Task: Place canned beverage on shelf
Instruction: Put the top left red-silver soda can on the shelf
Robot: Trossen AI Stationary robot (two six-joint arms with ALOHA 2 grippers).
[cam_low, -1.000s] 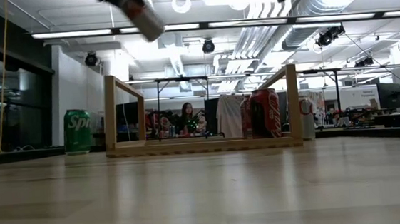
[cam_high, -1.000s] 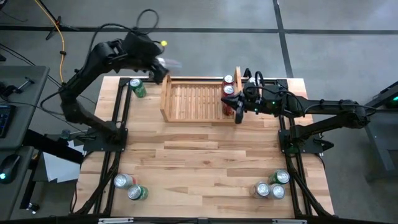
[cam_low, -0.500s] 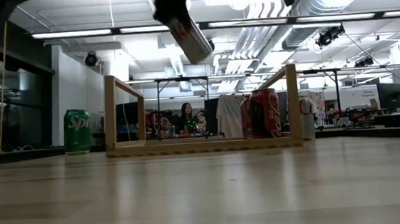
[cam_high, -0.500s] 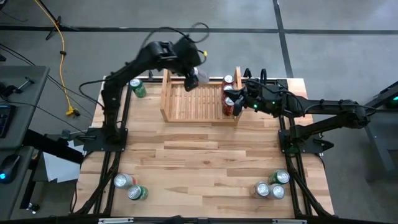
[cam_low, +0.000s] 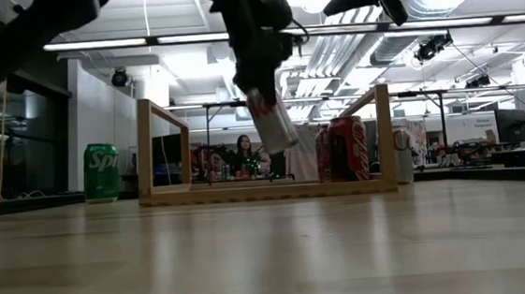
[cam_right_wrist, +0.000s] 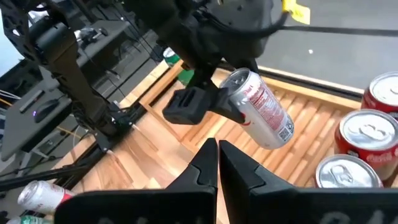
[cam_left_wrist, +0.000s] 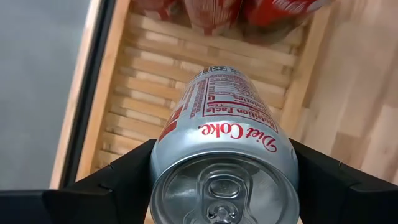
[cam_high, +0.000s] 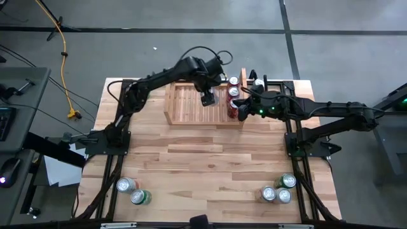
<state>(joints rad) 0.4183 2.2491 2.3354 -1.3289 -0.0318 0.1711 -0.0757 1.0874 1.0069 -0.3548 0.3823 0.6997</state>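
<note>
A pale wooden table [cam_high: 210,165] stands on a grey floor, and the low view looks past it into a big workshop with ceiling lights and a person [cam_low: 244,154] seated far behind. The left gripper [cam_high: 207,95] hangs over the middle of the shelf [cam_high: 184,102], its fingers [cam_left_wrist: 124,180] clamped on the sides of a silver Diet Coke can [cam_left_wrist: 227,143]. The can is off the slats and tilted, its lower end leaning toward the red cans [cam_high: 233,95] that stand in a row against the shelf's right side board. In the low view the silver can hangs between the two upright boards, above the base. The right gripper [cam_high: 242,112] is just beside that right board, near the red cans, with its fingers [cam_right_wrist: 208,165] pressed together and nothing between them. A green can [cam_low: 102,172] stands on the table outside the shelf's left board. Two cans [cam_high: 132,191] sit at the near left corner of the table and three cans [cam_high: 278,189] at the near right corner, well apart from the shelf.
</note>
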